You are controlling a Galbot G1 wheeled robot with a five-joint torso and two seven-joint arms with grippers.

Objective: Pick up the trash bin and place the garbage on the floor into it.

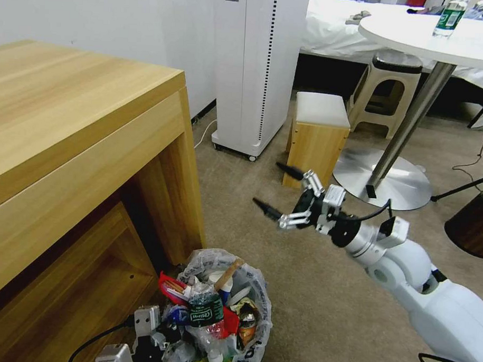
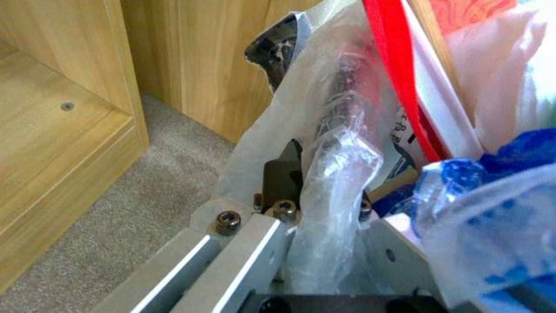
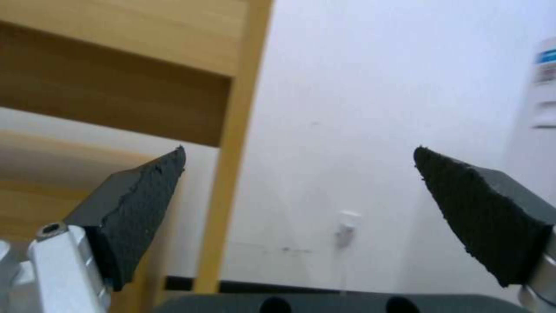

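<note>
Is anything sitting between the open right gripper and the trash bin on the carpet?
Nothing visible. The right gripper hangs open in the air, with bare floor between it and the trash bin. The left gripper is shut on the bin's near rim.

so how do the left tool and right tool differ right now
The left tool is shut on the bag-lined rim of the trash bin, low beside the wooden desk; the right tool is open and holds nothing. The left one sits down at the bin, among the garbage; the right one hangs in the air above the floor, pointing toward the desk. Both have silver bodies with dark fingers.
</note>
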